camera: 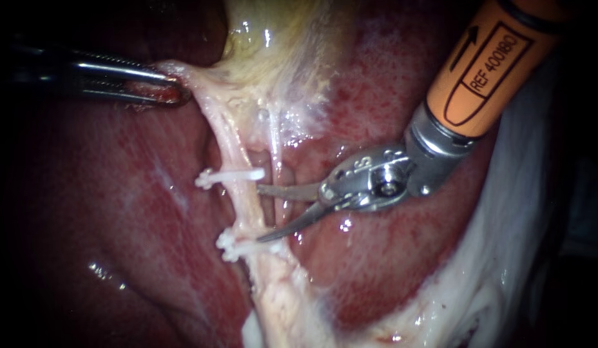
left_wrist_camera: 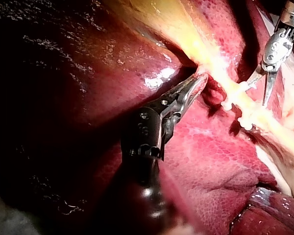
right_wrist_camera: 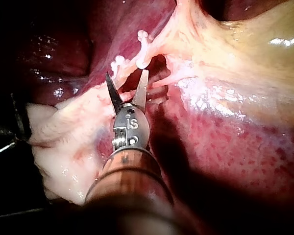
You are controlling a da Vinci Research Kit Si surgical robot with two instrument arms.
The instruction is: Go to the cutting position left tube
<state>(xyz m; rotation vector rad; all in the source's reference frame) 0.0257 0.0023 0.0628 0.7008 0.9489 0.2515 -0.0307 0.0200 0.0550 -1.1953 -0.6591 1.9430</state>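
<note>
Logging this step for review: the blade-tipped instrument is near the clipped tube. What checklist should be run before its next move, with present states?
1. Left instrument jaws shut on the tissue, holding the left tube stretched: ok.
2. Upper clip and lower clip both on the tube, bare stretch between: ok.
3. Right instrument blades open: ok.
4. Blades level with the stretch between the clips: ok.
5. Tube fully between the blades: not ok; tips only reach its edge.
6. Thin strand beside the tube clear of the blades: cannot tell.
</note>
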